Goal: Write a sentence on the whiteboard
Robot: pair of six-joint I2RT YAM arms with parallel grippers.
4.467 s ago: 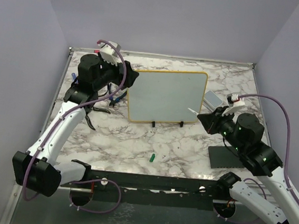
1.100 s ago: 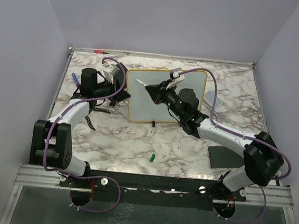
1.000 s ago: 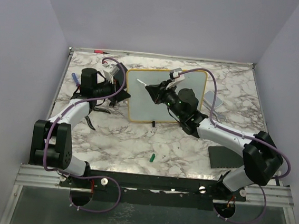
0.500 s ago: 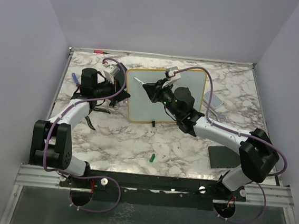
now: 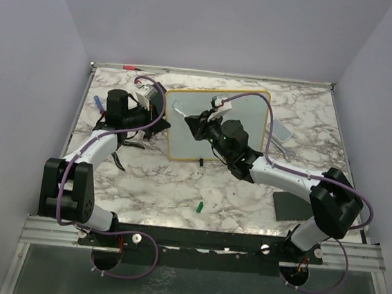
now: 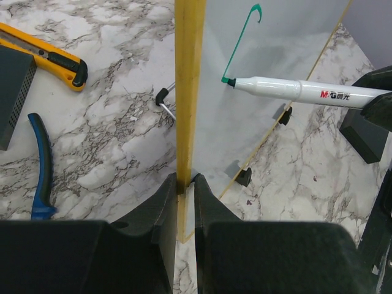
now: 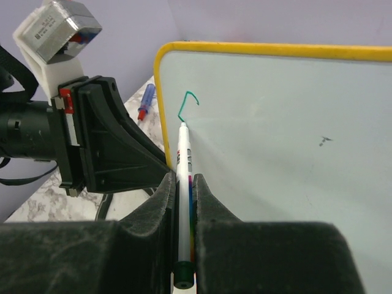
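Since half a second ago the right arm has slid left across the board and a green line now trails behind the tip; 4.5 s back the board was blank and that arm sat off at the right.

Right gripper (image 7: pixel 182 184): jaws clamped tight on the marker (image 7: pixel 184 153), barrel pointing away from the wrist, tip touching the whiteboard (image 7: pixel 275 122) near its far-left corner. Only one stroke of the sentence (image 7: pixel 184 104) exists: a small hook at the top, then a straight run down to the tip. Can't call it a letter yet.

Left gripper (image 6: pixel 184 184): closed on the board's yellow left edge, pinching the frame between both fingers. Board stands propped on its black feet, mid-counter toward the far side, face toward the arms.

Around it: yellow utility knife (image 6: pixel 43 46) and a blue-handled tool (image 6: pixel 40 171) on the counter left of the board, green cap (image 5: pixel 200 206) lying near the front, black pad (image 5: pixel 294 206) at right.

My read: writing has only just started, first character in progress, nearly all of it left to do. Next move needs the tip kept on the surface with light pressure while curving out of this stroke. Left grip must stay firm, or the board rocks back and the line skips.
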